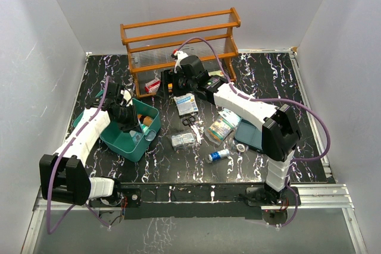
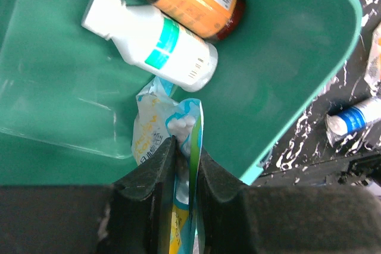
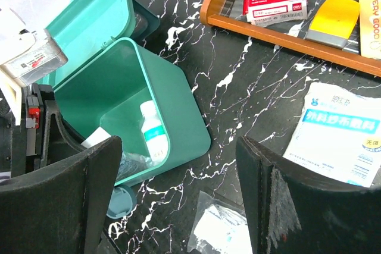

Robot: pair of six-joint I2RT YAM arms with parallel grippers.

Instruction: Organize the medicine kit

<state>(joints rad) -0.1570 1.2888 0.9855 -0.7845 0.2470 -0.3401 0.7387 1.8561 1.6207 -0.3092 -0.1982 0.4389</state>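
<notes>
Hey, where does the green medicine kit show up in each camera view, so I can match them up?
Top external: medicine kit left of centre on the table, lid open.
Left wrist: the kit's green inside fills most of the picture.
Right wrist: the kit in the left half, open, seen from outside.
Shared landmark: the white bottle with a teal band lying inside it, in both wrist views.

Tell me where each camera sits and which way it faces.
Top external: high behind the arm bases, looking down at the table and wooden rack; both arms show.
Left wrist: on the left arm, looking down into the medicine kit; the left gripper pinches a packet.
Right wrist: on the right arm, looking down at table between medicine kit and wooden rack; the right gripper stands open.
Shared: both wrist views show the white bottle inside the medicine kit.
</notes>
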